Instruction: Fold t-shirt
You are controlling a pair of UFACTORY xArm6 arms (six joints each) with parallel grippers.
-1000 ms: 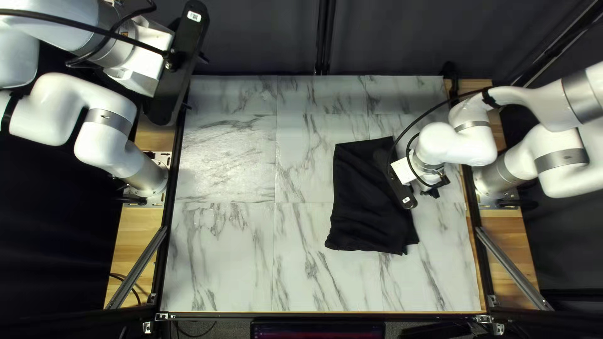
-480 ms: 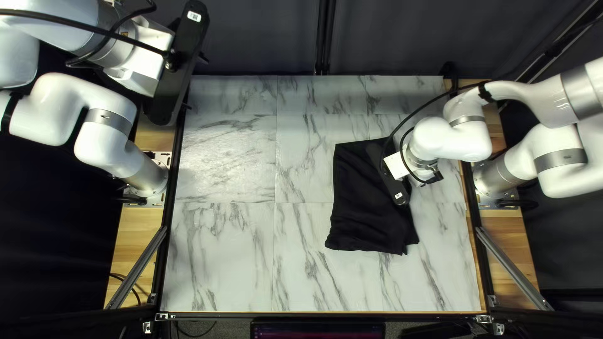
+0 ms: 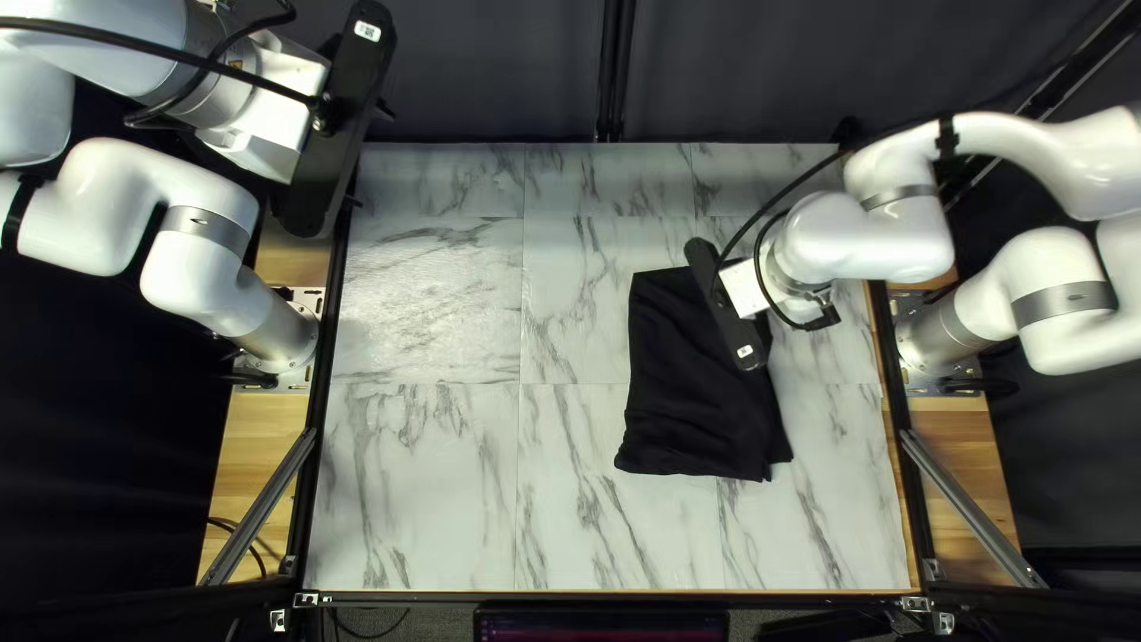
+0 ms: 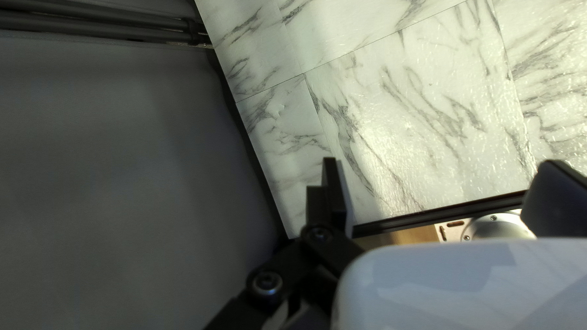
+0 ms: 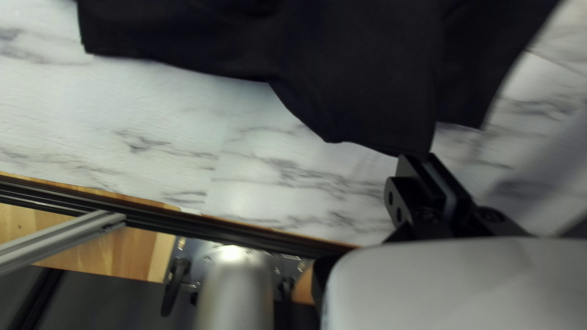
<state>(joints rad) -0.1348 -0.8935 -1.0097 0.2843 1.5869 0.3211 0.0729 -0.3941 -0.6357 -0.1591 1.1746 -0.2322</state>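
Note:
The black t-shirt [image 3: 701, 392] lies folded in a rough, slanting shape on the right half of the table. My right gripper [image 3: 746, 288] is above its far right part in the top left view, fingertips hidden there. In the right wrist view, the right gripper [image 5: 433, 160] has its fingers close together on a corner of the t-shirt [image 5: 367, 73], which is drawn up to the tips. My left gripper [image 3: 367, 156] is raised over the table's far left corner. The left wrist view shows the left gripper [image 4: 443, 183] with its fingers wide apart and nothing between them.
Marble-patterned tabletop [image 3: 428, 476] extends left of the t-shirt. A dark frame rail [image 3: 327, 345] runs along the table's left edge, and a dark curtain [image 3: 499, 71] hangs behind. The right arm's base [image 5: 235, 281] stands beside the table edge.
My right gripper has moved toward the table's far edge and slightly left, and its arm has reshaped. The t-shirt's far right part has shifted slightly with it. The left arm stays still.

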